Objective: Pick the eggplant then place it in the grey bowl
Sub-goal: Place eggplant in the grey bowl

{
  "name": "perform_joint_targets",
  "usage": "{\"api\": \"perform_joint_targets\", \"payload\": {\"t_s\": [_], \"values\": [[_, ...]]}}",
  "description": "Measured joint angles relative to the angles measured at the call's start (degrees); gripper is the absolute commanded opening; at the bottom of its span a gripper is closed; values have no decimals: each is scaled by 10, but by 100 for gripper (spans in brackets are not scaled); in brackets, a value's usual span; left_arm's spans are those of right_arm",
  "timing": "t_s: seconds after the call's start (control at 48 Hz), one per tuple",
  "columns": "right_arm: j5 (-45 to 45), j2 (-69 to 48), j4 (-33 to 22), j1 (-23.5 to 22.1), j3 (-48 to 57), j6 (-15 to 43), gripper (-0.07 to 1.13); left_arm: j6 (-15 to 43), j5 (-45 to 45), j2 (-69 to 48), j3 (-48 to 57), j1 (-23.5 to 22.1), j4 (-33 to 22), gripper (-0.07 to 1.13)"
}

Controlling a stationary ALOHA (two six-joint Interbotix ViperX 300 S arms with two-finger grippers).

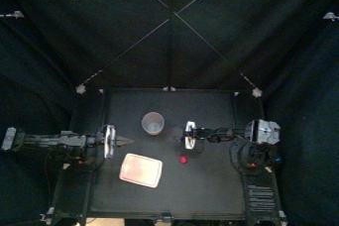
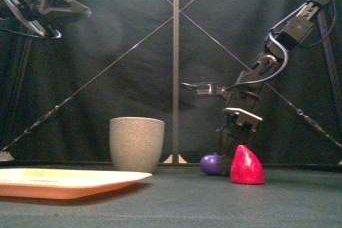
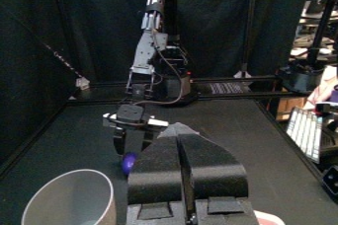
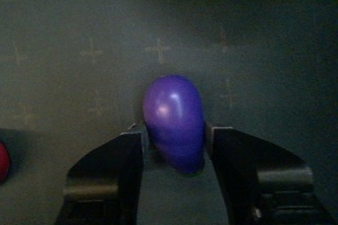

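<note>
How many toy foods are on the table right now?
2. The purple eggplant lies on the table between the open jaws of the right pincer. The red toy stands close beside it. I see no others.

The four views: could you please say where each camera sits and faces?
Top: overhead, looking down on the table; left arm, right arm.
Front: table's front edge, level, facing the cup; right arm.
Left wrist: faces the right arm; own shut jaws.
Right wrist: above the eggplant; own open jaws.
Shared: front and right wrist show the eggplant.
</note>
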Motion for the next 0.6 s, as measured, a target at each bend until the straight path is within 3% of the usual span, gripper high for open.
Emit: {"api": "perform_joint_targets", "payload": {"t_s": [0.104, 0.333, 0.604], "values": [[0, 0, 7, -1, -2, 1, 49, 0, 1, 0, 1, 0, -1, -3], [1, -32, 17, 4, -40, 2, 51, 0, 1, 1, 0, 1, 0, -3], [1, -47, 16, 32, -190, 2, 52, 0, 1, 0, 1, 1, 0, -3]]}}
